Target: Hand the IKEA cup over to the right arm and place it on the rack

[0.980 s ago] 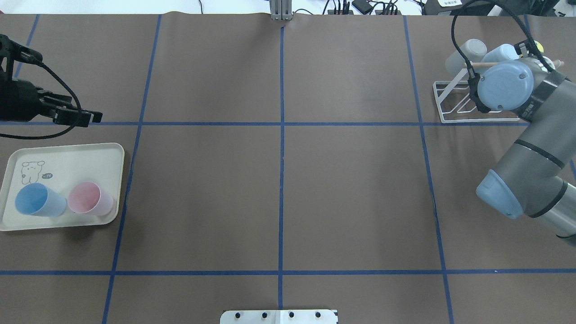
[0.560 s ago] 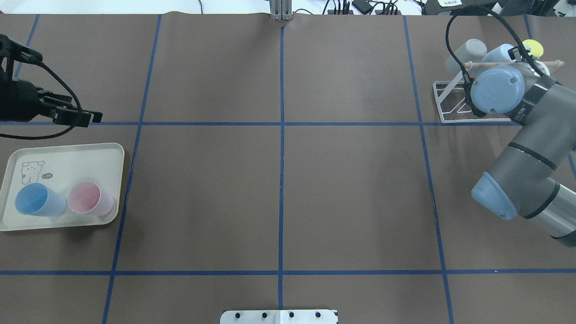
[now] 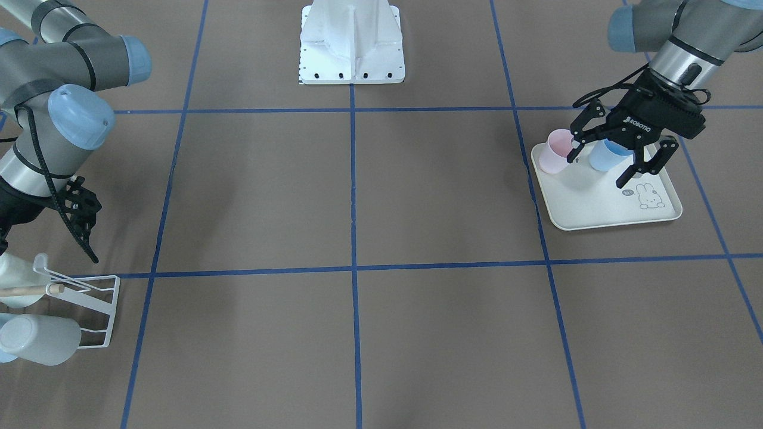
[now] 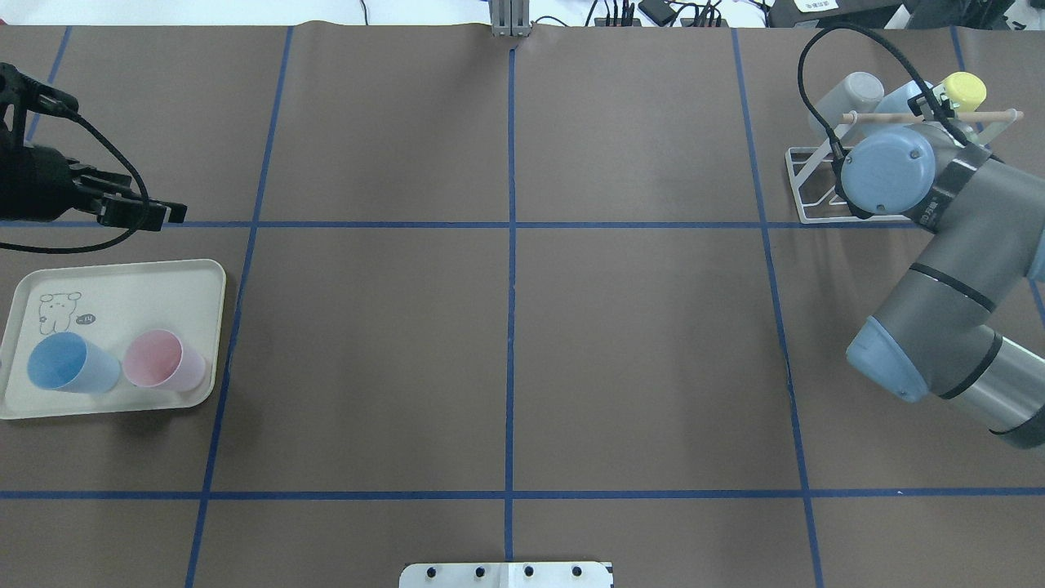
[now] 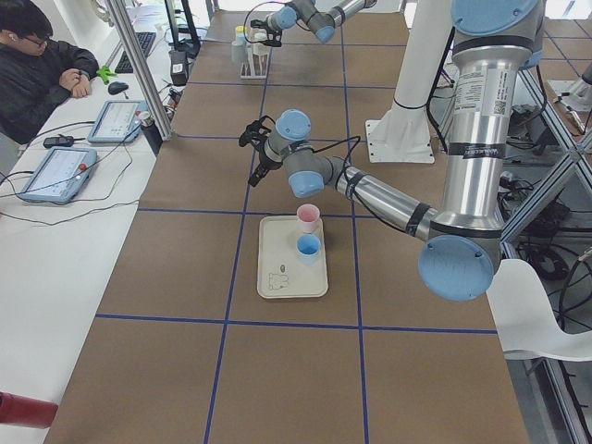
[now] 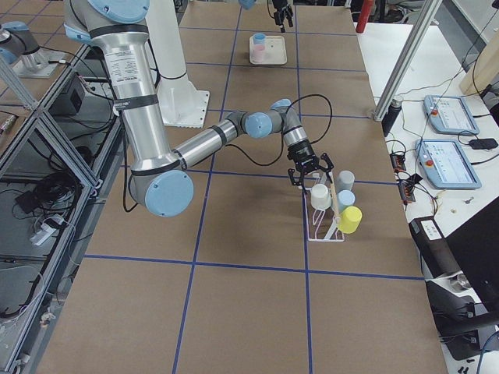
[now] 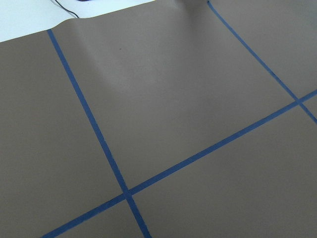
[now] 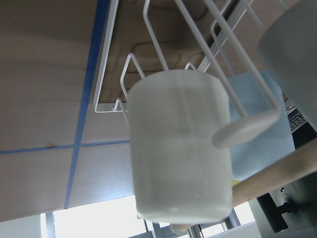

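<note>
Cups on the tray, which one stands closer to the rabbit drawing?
The blue cup: it stands next to the rabbit drawing on the tray, while the pink cup is beyond it.

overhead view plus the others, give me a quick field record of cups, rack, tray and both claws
rack: robot's far right; holds white cup, grey cup, light blue cup, yellow cup
tray: robot's left; holds blue cup and pink cup, both upright
left claw: open, empty, near the tray
right claw: looks open, empty, beside the white cup
</note>
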`<state>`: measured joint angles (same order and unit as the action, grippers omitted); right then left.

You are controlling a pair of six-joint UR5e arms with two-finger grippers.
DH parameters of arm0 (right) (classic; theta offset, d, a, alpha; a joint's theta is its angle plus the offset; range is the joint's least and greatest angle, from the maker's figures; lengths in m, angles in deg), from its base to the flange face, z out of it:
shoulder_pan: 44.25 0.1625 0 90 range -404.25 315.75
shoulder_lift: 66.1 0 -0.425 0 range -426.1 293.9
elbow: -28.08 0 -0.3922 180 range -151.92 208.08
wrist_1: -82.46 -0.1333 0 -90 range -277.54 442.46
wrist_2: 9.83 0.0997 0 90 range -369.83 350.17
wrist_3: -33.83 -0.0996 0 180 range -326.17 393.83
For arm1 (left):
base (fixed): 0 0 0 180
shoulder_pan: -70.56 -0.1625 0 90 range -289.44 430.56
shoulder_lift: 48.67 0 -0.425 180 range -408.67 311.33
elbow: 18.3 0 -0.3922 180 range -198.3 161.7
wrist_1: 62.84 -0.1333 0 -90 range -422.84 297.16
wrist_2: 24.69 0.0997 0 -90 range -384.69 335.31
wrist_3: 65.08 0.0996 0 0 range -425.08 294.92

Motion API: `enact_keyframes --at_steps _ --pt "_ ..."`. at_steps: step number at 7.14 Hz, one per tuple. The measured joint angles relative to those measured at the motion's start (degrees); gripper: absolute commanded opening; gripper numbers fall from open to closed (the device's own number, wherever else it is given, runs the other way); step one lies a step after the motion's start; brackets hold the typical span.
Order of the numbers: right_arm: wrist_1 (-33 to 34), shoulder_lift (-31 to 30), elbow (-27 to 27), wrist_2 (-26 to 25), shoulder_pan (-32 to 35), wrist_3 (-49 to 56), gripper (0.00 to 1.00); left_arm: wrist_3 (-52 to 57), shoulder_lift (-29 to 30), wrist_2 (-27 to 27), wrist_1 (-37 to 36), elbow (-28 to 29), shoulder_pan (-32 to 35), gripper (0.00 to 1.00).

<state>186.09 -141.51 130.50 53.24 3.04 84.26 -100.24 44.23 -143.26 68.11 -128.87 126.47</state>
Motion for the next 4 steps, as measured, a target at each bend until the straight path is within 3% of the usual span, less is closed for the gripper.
enact_keyframes --at_steps 3,4 --pt "-0.01 2.95 0.98 0.78 0.04 -3.21 0.98 0.16 -0.1 0.58 0.2 0.7 0.05 1.0" --pt "0.0 3.87 2.36 3.1 0.07 -7.69 0.98 0.28 -0.17 2.19 0.27 1.08 -0.05 1.0"
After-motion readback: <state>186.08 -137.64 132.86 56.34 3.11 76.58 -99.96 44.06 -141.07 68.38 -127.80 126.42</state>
